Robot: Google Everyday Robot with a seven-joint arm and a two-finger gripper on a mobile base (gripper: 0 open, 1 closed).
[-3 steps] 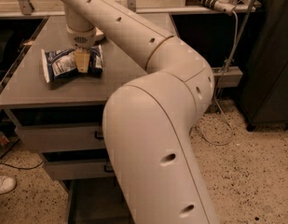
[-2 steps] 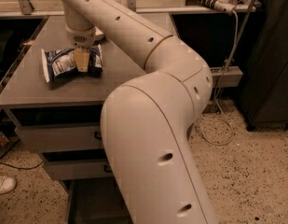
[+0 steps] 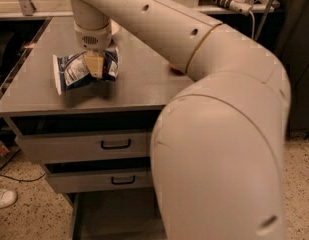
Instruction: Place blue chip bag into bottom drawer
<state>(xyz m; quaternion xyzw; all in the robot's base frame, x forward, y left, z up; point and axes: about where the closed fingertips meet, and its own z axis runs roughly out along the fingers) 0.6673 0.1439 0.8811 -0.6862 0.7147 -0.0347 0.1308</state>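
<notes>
The blue chip bag, dark blue with white patches, hangs tilted just above the grey cabinet top at its left side, with a shadow under it. My gripper comes down from above and is shut on the bag's middle. The bottom drawer is pulled out at the foot of the cabinet. Its grey floor shows below the two upper drawer fronts, and my arm partly hides it.
My big white arm fills the right half of the view. The two upper drawers have black handles. An orange fruit peeks out behind the arm. A white bowl's rim shows behind the wrist. A shoe lies on the speckled floor at left.
The bag has come up slightly off the cabinet top in my gripper and shifted a little toward the front right. My arm's elbow has swung right and closer.
</notes>
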